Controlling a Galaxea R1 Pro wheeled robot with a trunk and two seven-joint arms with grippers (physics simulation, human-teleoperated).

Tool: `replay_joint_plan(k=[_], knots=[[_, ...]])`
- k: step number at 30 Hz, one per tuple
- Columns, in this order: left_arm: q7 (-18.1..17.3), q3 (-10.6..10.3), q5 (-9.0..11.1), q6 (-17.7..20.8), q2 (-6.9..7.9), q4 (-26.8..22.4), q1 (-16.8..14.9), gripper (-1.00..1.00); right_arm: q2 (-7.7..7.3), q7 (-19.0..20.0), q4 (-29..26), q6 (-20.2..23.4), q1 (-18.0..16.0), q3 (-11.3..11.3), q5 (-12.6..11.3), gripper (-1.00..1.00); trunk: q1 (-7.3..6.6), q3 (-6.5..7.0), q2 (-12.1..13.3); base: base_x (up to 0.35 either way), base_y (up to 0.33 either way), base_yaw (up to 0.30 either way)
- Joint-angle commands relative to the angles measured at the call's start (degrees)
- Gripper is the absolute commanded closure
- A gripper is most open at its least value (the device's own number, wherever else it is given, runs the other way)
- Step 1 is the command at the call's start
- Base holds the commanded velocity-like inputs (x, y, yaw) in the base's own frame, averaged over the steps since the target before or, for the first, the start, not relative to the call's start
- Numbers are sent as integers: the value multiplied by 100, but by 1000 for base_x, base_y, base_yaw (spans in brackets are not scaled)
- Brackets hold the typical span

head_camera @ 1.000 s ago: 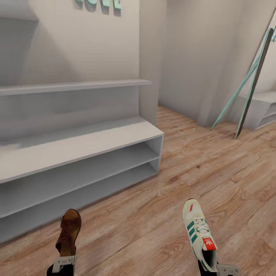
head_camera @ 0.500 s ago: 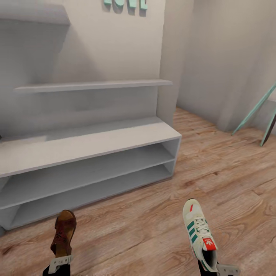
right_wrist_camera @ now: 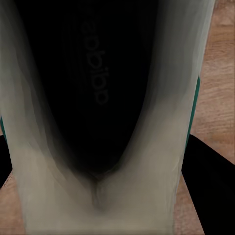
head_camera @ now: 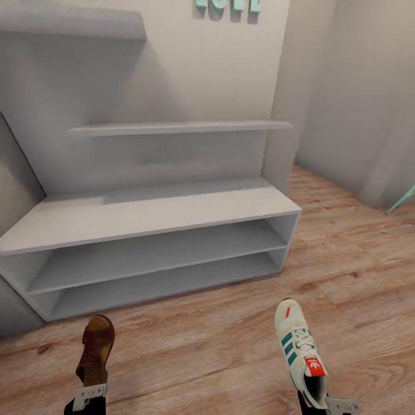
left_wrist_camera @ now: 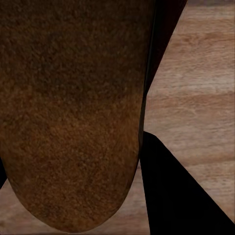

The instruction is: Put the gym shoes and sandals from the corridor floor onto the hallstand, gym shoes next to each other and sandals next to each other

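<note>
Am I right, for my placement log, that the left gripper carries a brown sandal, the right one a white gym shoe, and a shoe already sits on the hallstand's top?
Not quite. The head view shows the hallstand with no shoe on its top. The rest holds: the left gripper carries the brown sandal and the right gripper the gym shoe.

The hallstand (head_camera: 161, 210) is pale grey-white, and the letters (head_camera: 227, 7) above it are mint green. The corridor floor (head_camera: 357, 276) is light brown wood with darker grain lines and knots. The sandal (head_camera: 97, 349) is brown with darker brown straps; from the left wrist view its sole (left_wrist_camera: 68, 112) is a grainy dark brown. The gym shoe (head_camera: 298, 351) is cream white with green side stripes, white laces and a red-orange tongue tab. Its inside (right_wrist_camera: 93, 83) is black, its rim cream.
</note>
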Motion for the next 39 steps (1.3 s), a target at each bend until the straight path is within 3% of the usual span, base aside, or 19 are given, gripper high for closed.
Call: replay_joint_plan(k=[1,9,17,32,39], knots=[[-37,49,-81,-24,-5,1,-7,100,5,30,2,-23,-3,-35,56,100,0,-4,-2,116,-153,278],[-36,51,-78,-24,-3,-11,-5,100,5,30,3,-23,-3,-35,56,100,0,-4,-2,70,-238,278],[-36,55,-80,-25,2,-5,-6,100,3,30,-12,-23,-3,-35,56,100,0,-4,-2,-176,-189,278],[-36,65,-76,-24,2,16,-3,100,5,30,-7,-23,-3,-35,56,100,0,-4,-2,-30,-17,278],[-36,63,-75,-24,4,22,-5,100,-11,36,1,-23,-3,-41,56,100,0,-4,-2,0,0,70]])
